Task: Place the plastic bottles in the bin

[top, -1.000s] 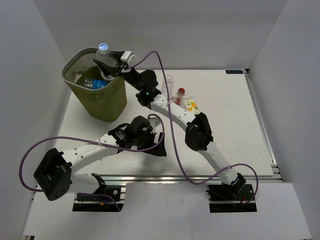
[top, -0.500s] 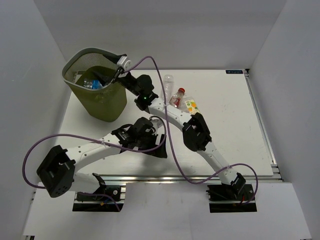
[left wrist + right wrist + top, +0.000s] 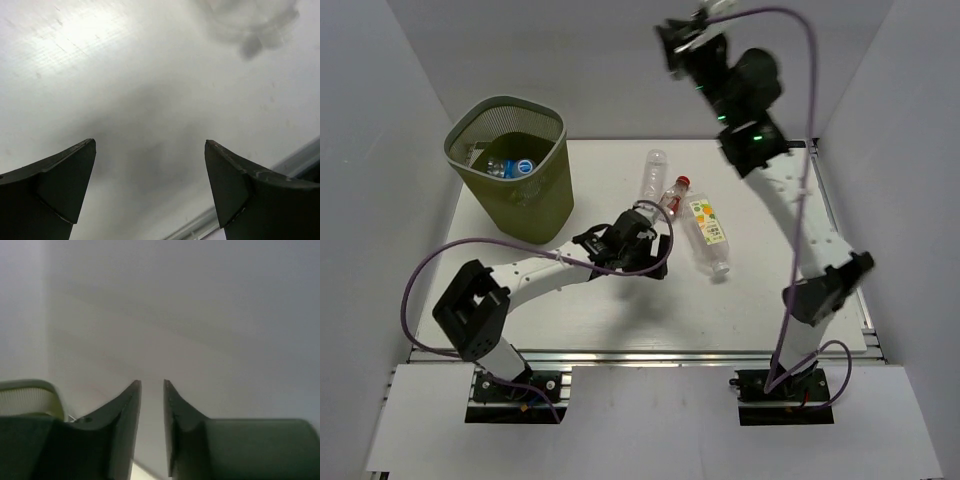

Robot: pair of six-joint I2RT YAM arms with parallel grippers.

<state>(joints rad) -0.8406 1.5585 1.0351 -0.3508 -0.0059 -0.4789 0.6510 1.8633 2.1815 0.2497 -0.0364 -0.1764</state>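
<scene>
The olive wire-mesh bin [image 3: 552, 190] stands at the back left with a few bottles inside, one blue-labelled [image 3: 521, 167]. On the table lie a plain clear bottle [image 3: 653, 170], a red-capped bottle [image 3: 676, 190] and a juice-label bottle [image 3: 708, 232]. My left gripper [image 3: 642, 258] is low over the table, just left of these bottles, open and empty; its wrist view shows only bare table between the fingertips [image 3: 75, 165]. My right gripper [image 3: 680, 35] is raised high at the back, its fingers [image 3: 132, 405] nearly together with nothing between them.
White walls enclose the table on the left, back and right. A metal rail [image 3: 720, 355] runs along the near edge. The raised right arm [image 3: 800, 210] arches over the table's right side. A pale green edge [image 3: 27, 395], perhaps the bin, shows in the right wrist view.
The right gripper held a blue-capped bottle over the bin, lowered into it, then swung up and right, empty. The left arm moved right toward the bottles on the table.
</scene>
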